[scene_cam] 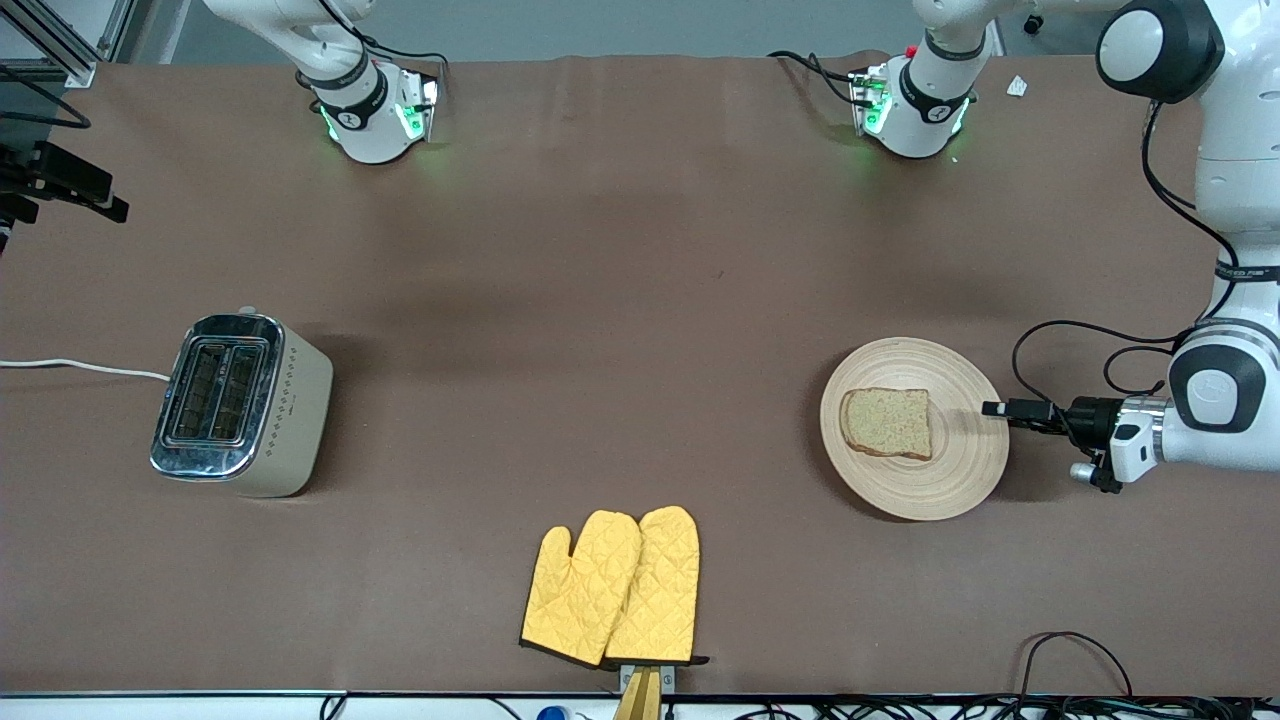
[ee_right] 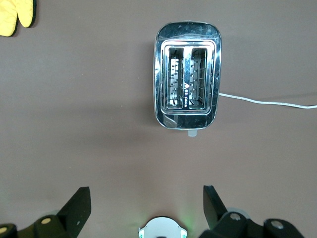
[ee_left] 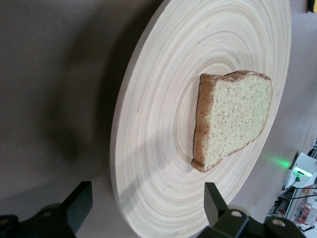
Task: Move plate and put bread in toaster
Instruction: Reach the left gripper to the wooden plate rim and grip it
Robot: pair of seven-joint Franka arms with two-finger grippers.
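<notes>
- The bread lies on the plate, toward the left arm's end of the tabletop
- The toaster stands toward the right arm's end
- The oven mitts lie between them, nearer the front camera

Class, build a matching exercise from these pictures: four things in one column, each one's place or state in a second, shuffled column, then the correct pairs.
Things:
1. bread
2. toaster
3. mitts
4. left gripper

Places or states:
A. open, at the plate's rim
B. slots empty, toward the right arm's end
C. lying on the plate
D. yellow, nearest the front camera

Pairs: 1-C, 2-B, 3-D, 4-A
</notes>
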